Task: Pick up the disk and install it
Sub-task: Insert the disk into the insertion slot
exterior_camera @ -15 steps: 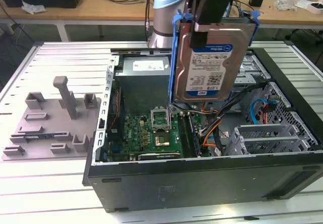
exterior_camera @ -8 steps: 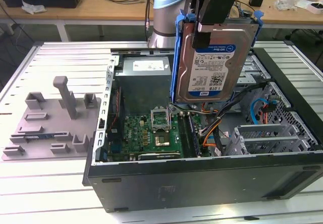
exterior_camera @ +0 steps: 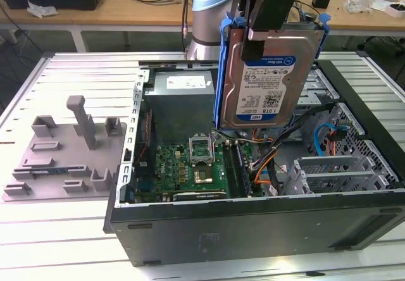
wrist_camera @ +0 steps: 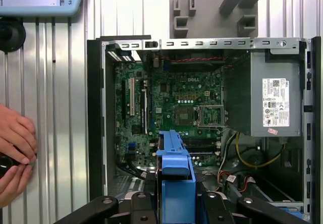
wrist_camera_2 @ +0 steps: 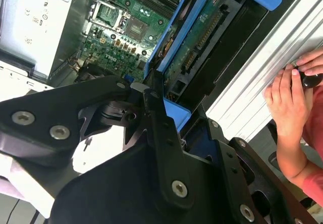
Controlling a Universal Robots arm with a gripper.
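Transport step, by judgement: jaws clamped on the disk (exterior_camera: 269,78), which hangs upright at the exterior view's upper centre above the open computer case (exterior_camera: 253,230). Installation calls for bay alignment.
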